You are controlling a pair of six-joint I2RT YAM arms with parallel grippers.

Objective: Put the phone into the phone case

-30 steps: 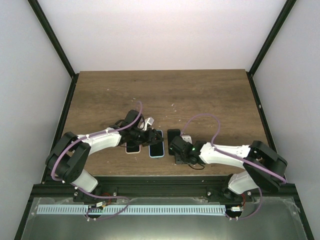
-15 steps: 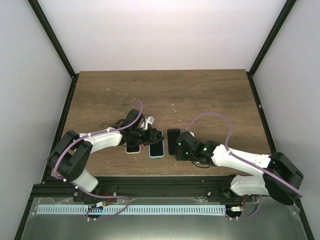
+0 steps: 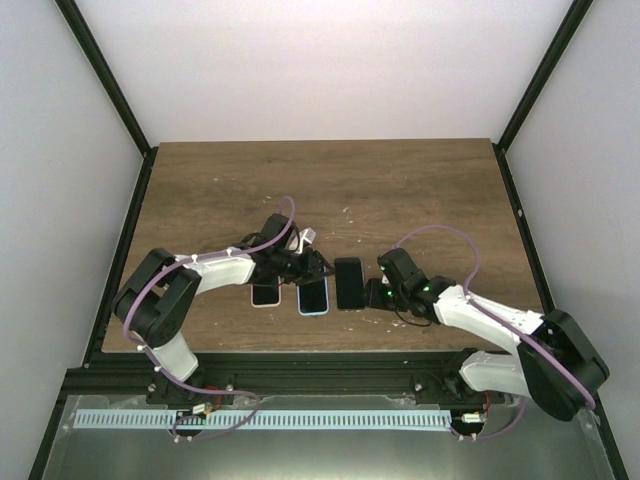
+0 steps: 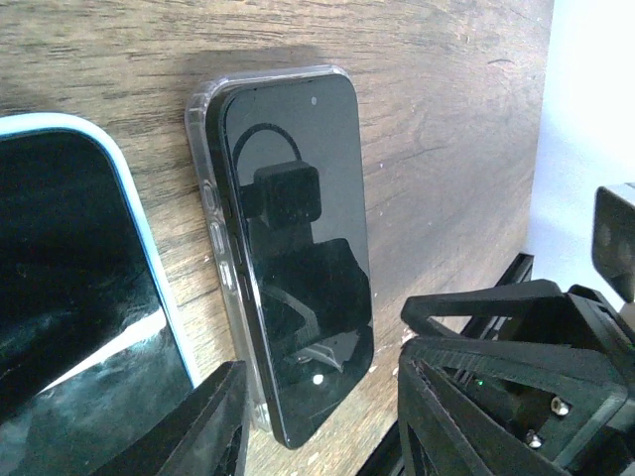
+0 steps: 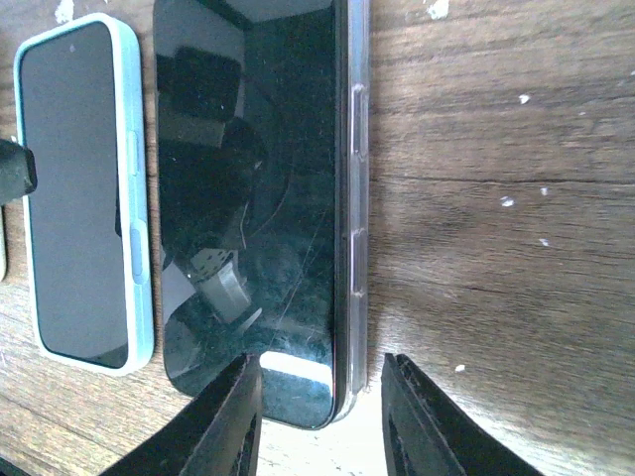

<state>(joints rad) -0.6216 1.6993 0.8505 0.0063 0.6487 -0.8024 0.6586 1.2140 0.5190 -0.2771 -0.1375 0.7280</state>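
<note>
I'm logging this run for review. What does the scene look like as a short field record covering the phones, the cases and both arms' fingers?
table: wooden
black phone: screen up in the clear case, whose rim shows along one side
seating: cannot tell if fully pressed in
blue-cased phone: flat, beside the black phone, not touching it
third phone: pale case, left of the blue one
left gripper: fingers apart over the blue-cased phone's end, nothing held
right gripper: fingers apart at the black phone's near corner, nothing held

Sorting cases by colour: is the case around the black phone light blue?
No, the black phone sits in a clear case; the light-blue case is on the neighbouring phone.
</note>
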